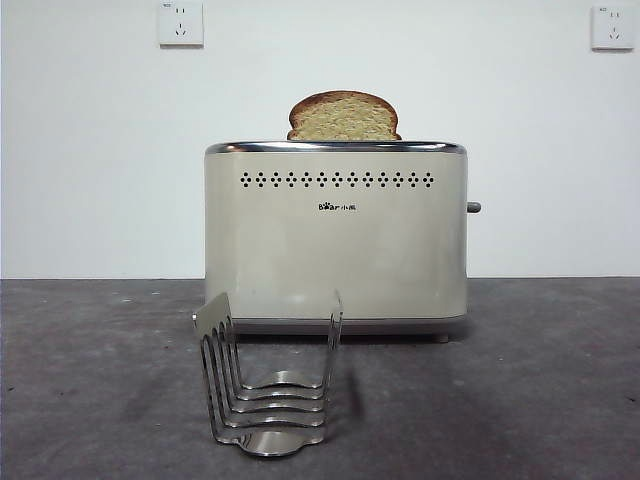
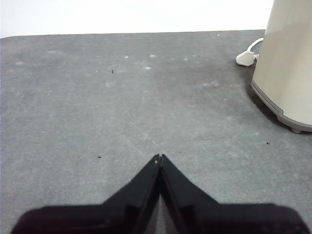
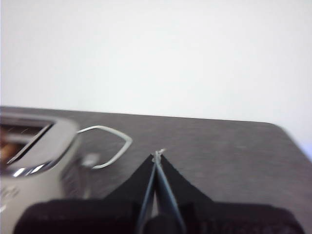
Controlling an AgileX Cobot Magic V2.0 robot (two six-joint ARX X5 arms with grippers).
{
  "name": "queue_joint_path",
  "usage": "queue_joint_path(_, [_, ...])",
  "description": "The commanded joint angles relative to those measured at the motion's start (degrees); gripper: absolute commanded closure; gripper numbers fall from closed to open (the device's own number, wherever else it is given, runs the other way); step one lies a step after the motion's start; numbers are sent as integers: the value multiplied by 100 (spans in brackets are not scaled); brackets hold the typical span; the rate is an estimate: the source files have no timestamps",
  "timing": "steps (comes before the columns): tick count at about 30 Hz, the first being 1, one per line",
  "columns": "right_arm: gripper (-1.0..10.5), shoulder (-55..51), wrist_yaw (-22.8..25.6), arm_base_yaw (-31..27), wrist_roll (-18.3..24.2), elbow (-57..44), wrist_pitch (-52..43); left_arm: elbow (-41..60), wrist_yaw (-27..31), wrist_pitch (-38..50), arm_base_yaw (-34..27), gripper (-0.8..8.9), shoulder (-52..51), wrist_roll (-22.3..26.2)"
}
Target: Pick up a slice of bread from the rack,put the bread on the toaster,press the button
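Observation:
The cream toaster point(image 1: 335, 235) stands mid-table with the slice of bread point(image 1: 343, 117) upright in its top slot, its rounded top showing above the chrome rim. The grey button point(image 1: 473, 207) sticks out of the toaster's right narrow side. In front stands the silver rack point(image 1: 268, 385), holding nothing. My left gripper point(image 2: 160, 157) is shut over bare table, with the toaster's side point(image 2: 287, 63) off to one side of it. Shut as well, my right gripper point(image 3: 158, 155) hovers beside the toaster's top point(image 3: 36, 146); that view is blurred. Neither arm shows in the front view.
Two white wall sockets point(image 1: 180, 23) point(image 1: 612, 27) sit high on the back wall. The toaster's white plug point(image 2: 246, 58) and cord point(image 3: 105, 146) lie on the grey table point(image 1: 520, 380) behind the toaster.

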State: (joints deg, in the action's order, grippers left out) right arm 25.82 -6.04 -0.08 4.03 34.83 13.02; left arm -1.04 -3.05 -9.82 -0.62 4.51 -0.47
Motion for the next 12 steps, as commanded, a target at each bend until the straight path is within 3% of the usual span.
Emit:
queue_joint_path(1, [946,-481,-498,4,-57,-938,-424,61,-17,42,-15,817,0,26])
queue_joint_path(6, [946,-1266,-1040,4,-57,-2020,-898,61,-17,44,-15,817,0,26])
queue_joint_path(12, [946,-2039,-1080,4,-72,-2796,-1003,61,-17,42,-15,817,0,26])
